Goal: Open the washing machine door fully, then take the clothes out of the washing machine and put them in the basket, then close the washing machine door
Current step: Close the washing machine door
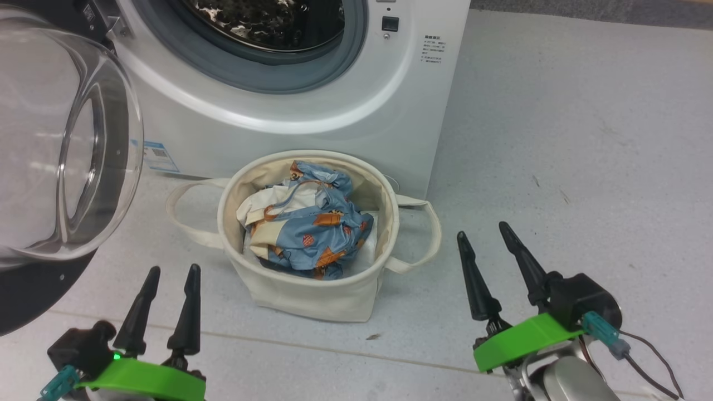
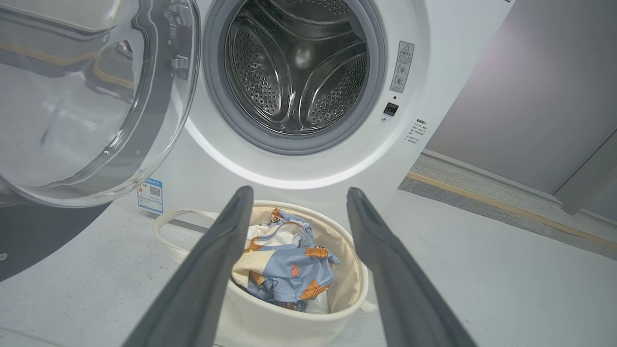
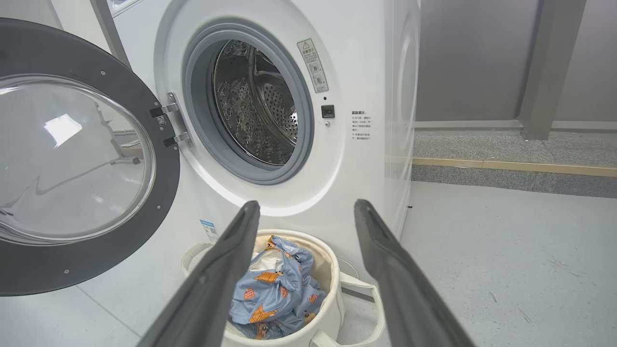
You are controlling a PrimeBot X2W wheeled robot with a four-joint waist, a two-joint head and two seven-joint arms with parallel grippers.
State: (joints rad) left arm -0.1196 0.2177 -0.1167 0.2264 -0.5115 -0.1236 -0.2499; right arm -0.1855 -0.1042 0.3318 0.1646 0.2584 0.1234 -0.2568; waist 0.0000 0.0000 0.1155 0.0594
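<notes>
Status of the scene:

The large white front-loading washing machine [image 1: 334, 111] stands on the pale grey floor [image 1: 557, 167]. Its big round door [image 1: 61, 145], black-rimmed with a bulging clear glass centre, is swung wide open to the robot's left. The perforated steel drum [image 2: 299, 67] is exposed behind the grey rubber gasket [image 2: 299, 144].

The small round cream canvas basket [image 1: 312, 298] sits on the floor just in front of the machine, below the opening, with a loop handle out to either side. The light blue clothes [image 1: 317, 228], printed with orange figures and showing cream-white parts, lie bunched inside the basket, below its rim.

The left hand [image 1: 174, 269] hangs near the basket's left side, fingers spread, grasping nothing. The right hand [image 1: 482, 230] hangs to the basket's right, likewise released and clear of it.

A small blue sticker [image 1: 159, 156] marks the machine's lower front corner.
</notes>
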